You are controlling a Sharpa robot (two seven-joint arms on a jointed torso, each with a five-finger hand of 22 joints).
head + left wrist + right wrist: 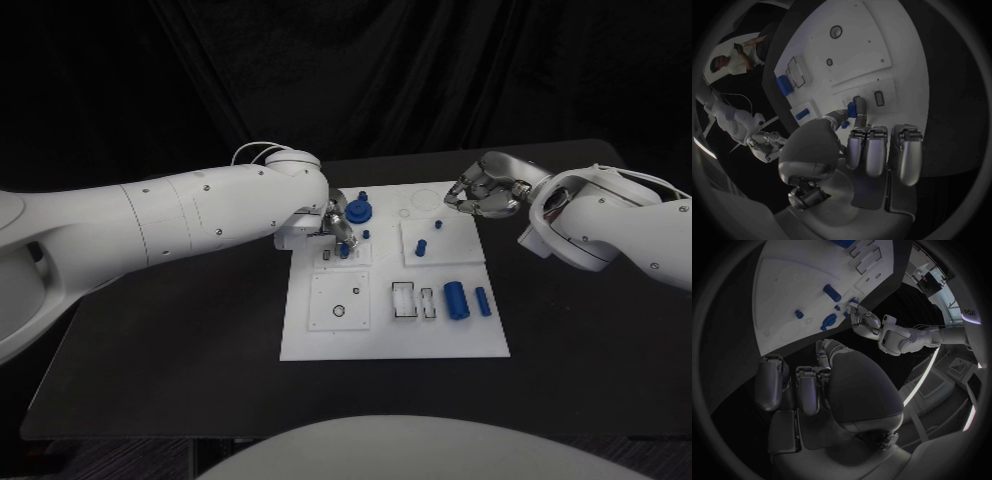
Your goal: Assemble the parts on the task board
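On the black counter [173, 330], the left hand [335, 222] reaches over the upper left part of the white task board [375, 340] and pinches a small blue part [852, 108] between thumb and finger, just above the board. Further right, more blue parts lie on the board: a round one [358, 210] near its far edge and a cylinder [454, 299] lower down. At the board's far right corner, the right hand [483, 190] hovers with fingers curled in, holding nothing.

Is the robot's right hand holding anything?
No. The right hand hovers by the task board, fingers curled on nothing.
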